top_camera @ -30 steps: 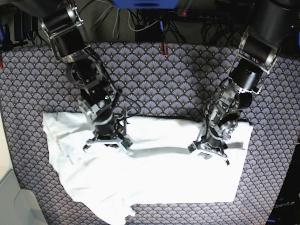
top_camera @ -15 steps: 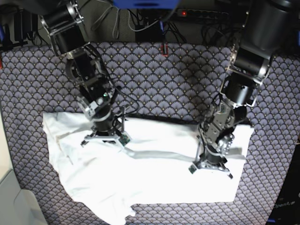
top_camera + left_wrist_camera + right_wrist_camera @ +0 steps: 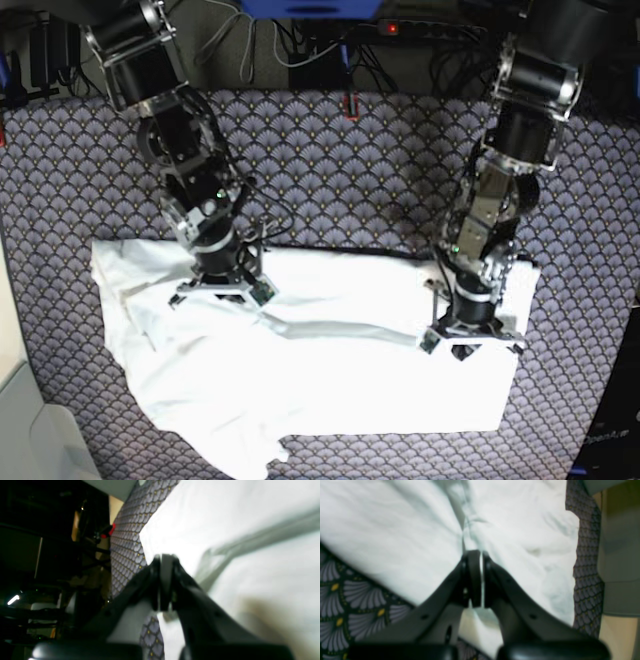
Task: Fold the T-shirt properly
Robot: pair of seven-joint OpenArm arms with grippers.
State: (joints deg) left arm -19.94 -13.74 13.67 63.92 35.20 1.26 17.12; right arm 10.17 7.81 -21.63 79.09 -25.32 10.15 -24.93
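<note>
- The T-shirt lay spread across the near half of the tabletop, white and wrinkled on the purple scallop-patterned tablecloth.
- Its top edge ran roughly level from one arm to the other, with a long raised crease stretched between the two claws.
- The right claw hovered above the cloth on the base view's left; its two black fingers were pressed almost together with a thin slip of white fabric caught between them.
- So that one was shut but empty above the T-shirt, and a ridge of cloth lay beyond its tips in the wrist view.
- The left claw hovered above the cloth on the base view's right, near the shirt's far corner.
- Its fingers were closed tight against each other at the shirt's edge, with white cloth just behind and below the tips.
- The wrist view was blurred, with a fold of cloth near the tips, but the claw was not holding the T-shirt either.
- A sleeve bunched out at the base view's left edge, and a ragged flap hung off toward the bottom.
- Cables and a power strip sat beyond the far edge of the cloth.
</note>
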